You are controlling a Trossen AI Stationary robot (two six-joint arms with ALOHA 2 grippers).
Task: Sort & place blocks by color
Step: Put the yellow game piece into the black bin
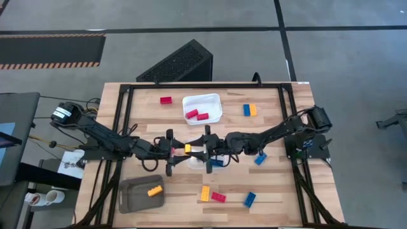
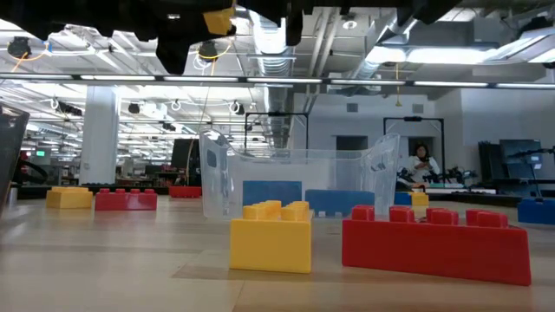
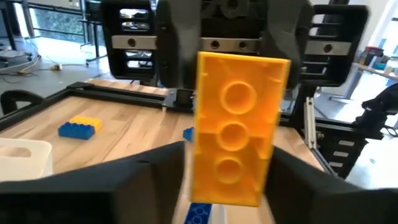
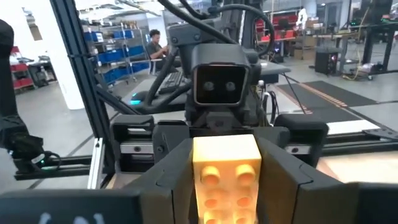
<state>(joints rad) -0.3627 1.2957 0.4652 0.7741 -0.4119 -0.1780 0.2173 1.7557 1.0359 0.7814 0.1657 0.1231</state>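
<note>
Left claw (image 1: 180, 150) pinching yellow brick (image 1: 187, 148) mid-table; right claw (image 1: 205, 150), at its 3 o'clock, maybe gripping too. Roughly half the blocks still loose.

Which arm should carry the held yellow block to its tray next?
Left. The left gripper and right gripper both clasp the held block mid-table; the grey tray, holding another yellow block, lies on the left arm's side.

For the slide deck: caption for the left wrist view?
Yellow block held between both claws above the table, mid-handover.
</note>
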